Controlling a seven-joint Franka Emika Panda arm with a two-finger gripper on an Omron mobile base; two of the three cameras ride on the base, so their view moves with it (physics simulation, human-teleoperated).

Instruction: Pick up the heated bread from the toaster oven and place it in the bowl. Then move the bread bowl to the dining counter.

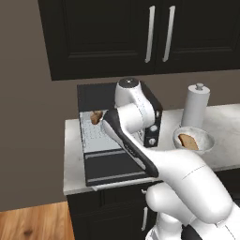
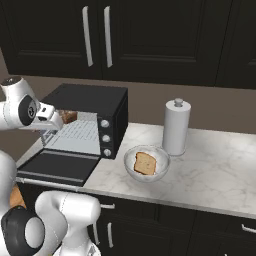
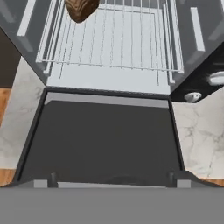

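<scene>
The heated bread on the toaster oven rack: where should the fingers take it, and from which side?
Probably across the chunky sides of the heated bread, coming in through the open front of the toaster oven, over the dropped door. The piece sits at the rack's far left corner, and the oven roof blocks a top approach. The gripper is open outside the mouth.

Bread (image 3: 81, 8) cut by top edge

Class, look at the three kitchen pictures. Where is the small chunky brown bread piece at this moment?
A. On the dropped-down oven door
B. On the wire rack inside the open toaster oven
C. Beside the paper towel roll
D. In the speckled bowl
B: the heated bread sits at the back left of the wire rack in the toaster oven.
</scene>
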